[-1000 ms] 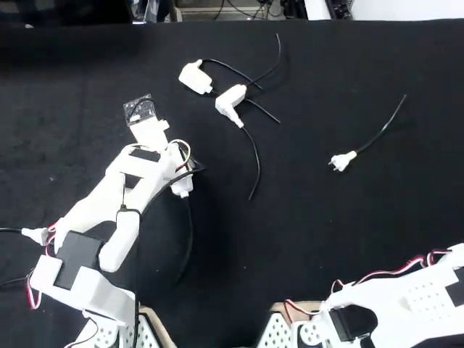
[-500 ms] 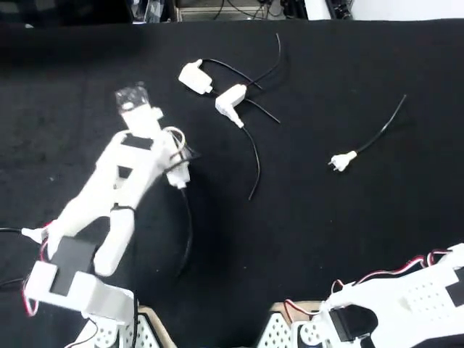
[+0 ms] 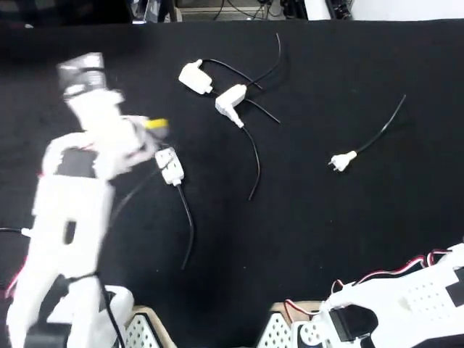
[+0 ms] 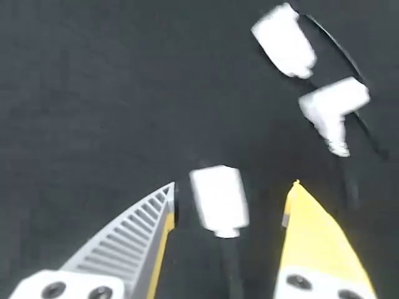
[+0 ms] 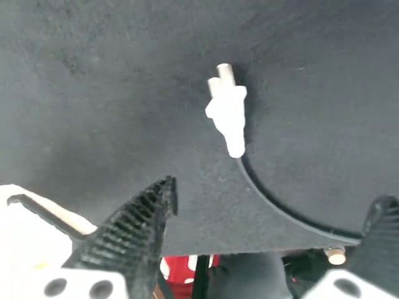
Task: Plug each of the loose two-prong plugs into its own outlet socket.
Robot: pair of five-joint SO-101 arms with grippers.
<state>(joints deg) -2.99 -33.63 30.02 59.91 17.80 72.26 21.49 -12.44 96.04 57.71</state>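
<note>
My left gripper [image 4: 234, 187] hangs partly open over a white block [image 4: 218, 200]. The block lies on the table well below the fingers, and as far as I can tell it touches neither. In the high view the white block [image 3: 170, 165] sits at about 9 o'clock from the table's [image 3: 304, 239] middle, its black cable [image 3: 187, 225] trailing toward 6 o'clock. Toward 12 o'clock, a rounded white piece [image 3: 193, 76] and an angled white piece [image 3: 232, 103] lie close together, their cables crossing. The two-prong plug [image 3: 342, 161] lies alone at 3 o'clock. My right gripper [image 5: 274, 196] is spread wide and holds nothing.
</note>
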